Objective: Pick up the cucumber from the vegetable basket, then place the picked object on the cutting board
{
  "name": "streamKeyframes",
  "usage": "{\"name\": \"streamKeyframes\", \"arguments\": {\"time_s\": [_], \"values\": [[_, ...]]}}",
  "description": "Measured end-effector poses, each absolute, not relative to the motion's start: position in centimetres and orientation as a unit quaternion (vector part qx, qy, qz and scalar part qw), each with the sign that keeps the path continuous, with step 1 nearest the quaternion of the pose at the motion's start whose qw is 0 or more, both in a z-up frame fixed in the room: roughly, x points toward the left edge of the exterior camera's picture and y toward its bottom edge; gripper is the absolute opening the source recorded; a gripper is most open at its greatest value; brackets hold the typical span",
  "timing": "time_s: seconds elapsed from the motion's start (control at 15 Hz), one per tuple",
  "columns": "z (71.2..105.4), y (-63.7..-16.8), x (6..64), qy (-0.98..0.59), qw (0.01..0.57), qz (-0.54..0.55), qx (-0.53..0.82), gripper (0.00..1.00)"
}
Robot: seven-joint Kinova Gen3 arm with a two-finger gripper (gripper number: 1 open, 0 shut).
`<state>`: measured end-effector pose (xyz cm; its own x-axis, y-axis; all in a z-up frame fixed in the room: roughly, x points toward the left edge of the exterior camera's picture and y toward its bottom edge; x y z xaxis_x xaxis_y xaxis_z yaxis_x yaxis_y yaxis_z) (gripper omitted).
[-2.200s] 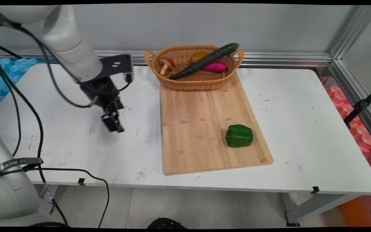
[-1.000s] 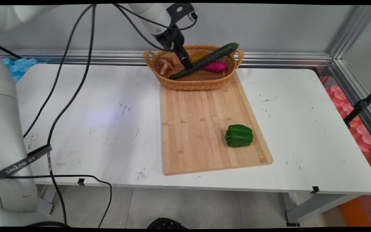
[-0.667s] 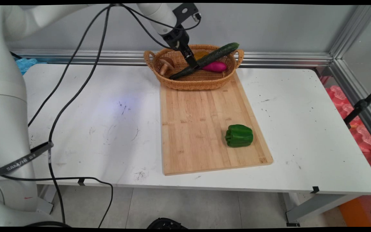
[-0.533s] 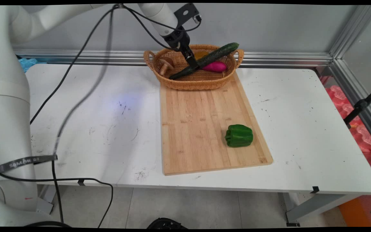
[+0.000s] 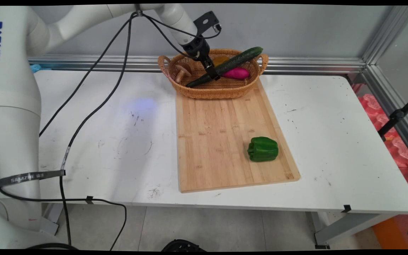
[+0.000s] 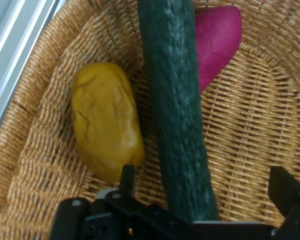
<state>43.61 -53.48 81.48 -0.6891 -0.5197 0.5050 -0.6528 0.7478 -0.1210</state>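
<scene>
Straddling the cucumber (image 6: pixel 177 115) with fingers spread wide, one at each flank, the gripper (image 6: pixel 202 197) sits low in the basket (image 5: pixel 211 90), the cucumber's long axis running from 6 towards 12 o'clock in the hand view.

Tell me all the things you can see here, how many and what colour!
basket: one, tan wicker, table's far side.
cucumber: one, dark green, lying slantwise across the basket.
potato: one, yellow-brown, in the basket.
sweet potato: one, magenta, in the basket.
mushroom: one, brown, basket's left end.
cutting board: one, light wood, before the basket.
pepper: one, green, on the board.
table: one, white.
tool: one, black, open astride the cucumber.
</scene>
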Motion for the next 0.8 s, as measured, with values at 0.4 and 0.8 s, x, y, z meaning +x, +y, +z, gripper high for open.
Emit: {"name": "streamKeyframes", "arguments": {"time_s": [0.4,0.8], "values": [[79.8,-54.8,43.7,-0.908,0.231,0.143,0.319,1.00],[78.7,-55.2,43.5,-0.911,0.233,0.133,0.314,0.00]]}}
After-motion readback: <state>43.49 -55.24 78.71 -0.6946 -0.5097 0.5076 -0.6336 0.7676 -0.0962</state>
